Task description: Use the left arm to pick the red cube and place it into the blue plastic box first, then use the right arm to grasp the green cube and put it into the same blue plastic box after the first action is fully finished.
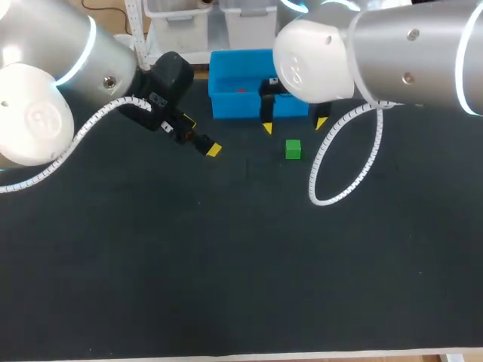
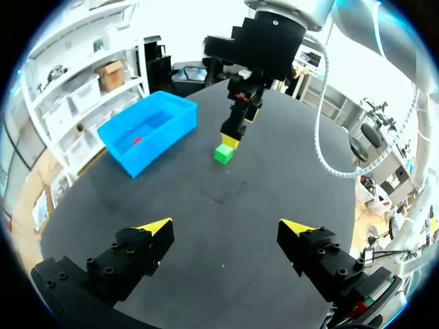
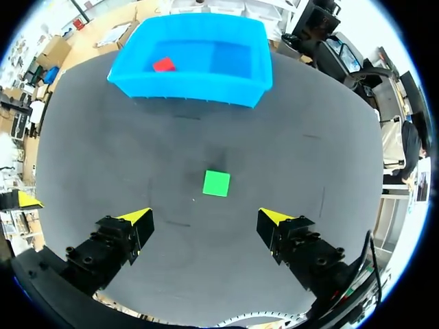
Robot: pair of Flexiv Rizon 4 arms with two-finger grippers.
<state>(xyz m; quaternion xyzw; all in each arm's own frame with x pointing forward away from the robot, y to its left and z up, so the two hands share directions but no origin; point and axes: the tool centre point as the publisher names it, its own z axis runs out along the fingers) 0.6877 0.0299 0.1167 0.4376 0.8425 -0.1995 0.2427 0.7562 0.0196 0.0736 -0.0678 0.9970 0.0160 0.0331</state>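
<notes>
Green cube (image 3: 217, 183): small, bright, on the table (image 3: 309, 171) before the blue box (image 3: 192, 86) (red cube (image 3: 164, 65) inside). Right gripper (image 3: 206, 216) hovers above it, fingers spread, empty; left gripper (image 2: 226, 226) also spread, well apart.

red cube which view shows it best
The right wrist view: the red cube lies unobstructed inside the blue plastic box. The left wrist view shows only a small red patch in the box; the head view shows just a faint speck.
</notes>
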